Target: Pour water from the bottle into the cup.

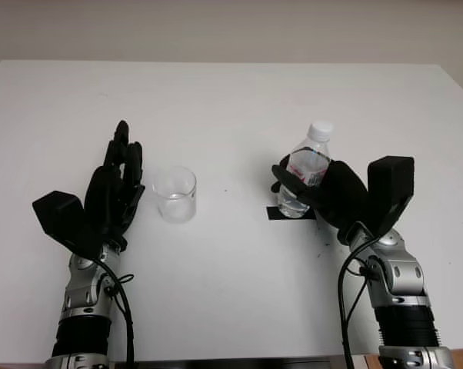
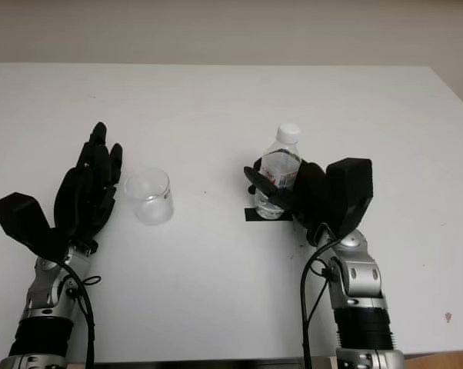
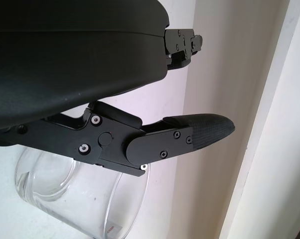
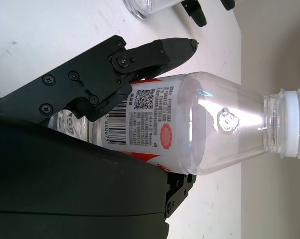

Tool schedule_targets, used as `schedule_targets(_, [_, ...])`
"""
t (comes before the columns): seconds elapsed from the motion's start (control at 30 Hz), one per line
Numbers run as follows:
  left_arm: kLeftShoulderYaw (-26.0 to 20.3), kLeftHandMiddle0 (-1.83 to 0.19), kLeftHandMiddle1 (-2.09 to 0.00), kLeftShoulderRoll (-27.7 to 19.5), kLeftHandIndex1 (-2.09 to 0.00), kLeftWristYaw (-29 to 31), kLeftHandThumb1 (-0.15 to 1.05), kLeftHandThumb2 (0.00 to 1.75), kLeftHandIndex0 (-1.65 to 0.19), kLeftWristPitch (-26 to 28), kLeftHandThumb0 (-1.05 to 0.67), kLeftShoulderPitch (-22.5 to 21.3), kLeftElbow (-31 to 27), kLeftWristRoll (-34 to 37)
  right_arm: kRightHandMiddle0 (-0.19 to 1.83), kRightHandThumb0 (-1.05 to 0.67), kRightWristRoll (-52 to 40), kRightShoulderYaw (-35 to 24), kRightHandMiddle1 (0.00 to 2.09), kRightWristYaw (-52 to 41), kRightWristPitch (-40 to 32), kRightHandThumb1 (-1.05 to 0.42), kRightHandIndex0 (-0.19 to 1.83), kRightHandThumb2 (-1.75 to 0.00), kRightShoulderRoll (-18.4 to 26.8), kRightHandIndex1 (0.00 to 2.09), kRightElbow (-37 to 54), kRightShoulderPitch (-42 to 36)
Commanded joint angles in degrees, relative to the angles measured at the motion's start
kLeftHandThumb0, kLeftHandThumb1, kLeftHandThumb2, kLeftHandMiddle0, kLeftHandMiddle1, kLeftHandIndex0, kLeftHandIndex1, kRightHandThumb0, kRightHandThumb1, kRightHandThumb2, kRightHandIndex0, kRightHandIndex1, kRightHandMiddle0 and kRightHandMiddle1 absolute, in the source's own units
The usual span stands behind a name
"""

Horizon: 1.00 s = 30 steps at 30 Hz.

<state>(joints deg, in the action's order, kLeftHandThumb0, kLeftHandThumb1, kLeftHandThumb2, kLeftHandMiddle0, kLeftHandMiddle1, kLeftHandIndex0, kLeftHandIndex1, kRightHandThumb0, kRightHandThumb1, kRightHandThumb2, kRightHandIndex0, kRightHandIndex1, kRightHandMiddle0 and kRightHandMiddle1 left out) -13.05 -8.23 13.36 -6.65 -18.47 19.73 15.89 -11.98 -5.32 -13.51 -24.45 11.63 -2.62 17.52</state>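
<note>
- Clear plastic bottle [image 1: 307,171], right of centre: light, slippery, crushable; my right hand [image 1: 331,196] wraps its label.
- Glass cup [image 1: 175,194]: fragile; my left hand [image 1: 112,192] beside it holds nothing.

On the white table [image 2: 231,100], the right hand [image 2: 281,192] wraps its fingers around 1 upright clear bottle [image 2: 278,173] with a white cap, standing on a black tape strip [image 2: 254,214]. The left hand [image 2: 89,188] sits open just beside the clear cup [image 2: 149,196]

Both head eyes look down at the same white worktop [image 1: 231,100] from slightly offset spots, while each wrist camera sits close against its own robot hand.
</note>
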Motion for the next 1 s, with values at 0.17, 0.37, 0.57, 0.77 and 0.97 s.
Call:
schedule_targets(0.17, [-0.5, 0.06, -0.06, -0.7, -0.06, -0.1, 1.05, 0.56, 0.06, 0.7, -0.7, 0.0, -1.1, 0.2, 1.17, -0.41, 0.0, 0.1, 2.09, 1.1, -1.3, -1.05, 1.61, -0.41, -0.2, 2.09, 4.1, -3.1])
schedule_targets(0.37, [-0.6, 0.06, -0.06, -0.8, -0.06, 0.0, 1.05, 0.55, 0.05, 1.1, -0.71, -0.1, -1.4, 0.4, 0.77, -0.43, 1.7, 0.6, 2.09, 0.8, 3.1, -1.05, 1.29, -0.32, -0.5, 2.09, 1.7, -3.8])
schedule_targets(0.57, [-0.6, 0.06, -0.06, -0.8, -0.06, 0.1, 1.05, 0.54, 0.05, 1.1, -0.71, 0.3, -2.0, 0.5, -0.13, -0.64, 6.1, 4.1, 1.32, -3.7, 15.6, -1.03, -0.05, -0.07, 1.6, 1.11, -2.9, -5.1])
schedule_targets(0.77, [-0.8, 0.05, -0.06, -0.7, -0.06, 0.1, 1.05, 0.54, 0.04, 1.2, -0.7, 0.3, -2.1, 0.6, -0.15, -0.73, 6.4, 4.9, 0.27, -8.6, 20.6, -0.95, -0.16, -0.05, 2.9, 0.08, -5.2, -5.4])
schedule_targets(0.97, [-1.1, 0.05, -0.05, -0.9, -0.06, 0.4, 1.05, 0.53, 0.04, 1.6, -0.7, 0.3, -2.0, 0.9, -0.19, -0.75, 5.7, 4.4, 0.04, -9.9, 22.0, -0.92, -0.19, -0.05, 2.6, 0.0, -6.0, -5.9])
